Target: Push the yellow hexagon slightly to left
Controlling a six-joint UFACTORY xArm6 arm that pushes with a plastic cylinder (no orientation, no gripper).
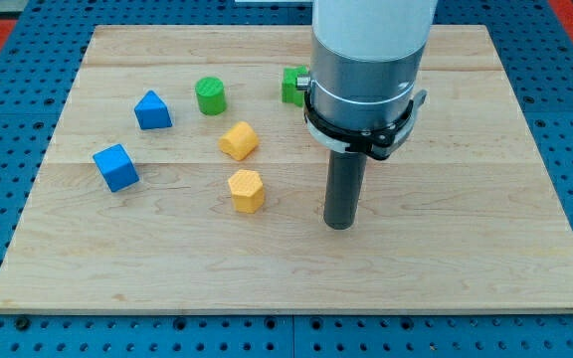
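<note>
My tip (338, 225), a bare rod with no pincer to open or close, rests near the board's centre, to the view's right of the yellow hexagon (247, 190), apparently placed to shove it towards the left edge.

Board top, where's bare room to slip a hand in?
Free: the strip along the view's bottom below the lower yellow block and my tip, plus everything right of it. Crowded: upper left, around the green cylinder.

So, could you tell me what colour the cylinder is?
Green: the cylinder shows best in the camera view.
</note>
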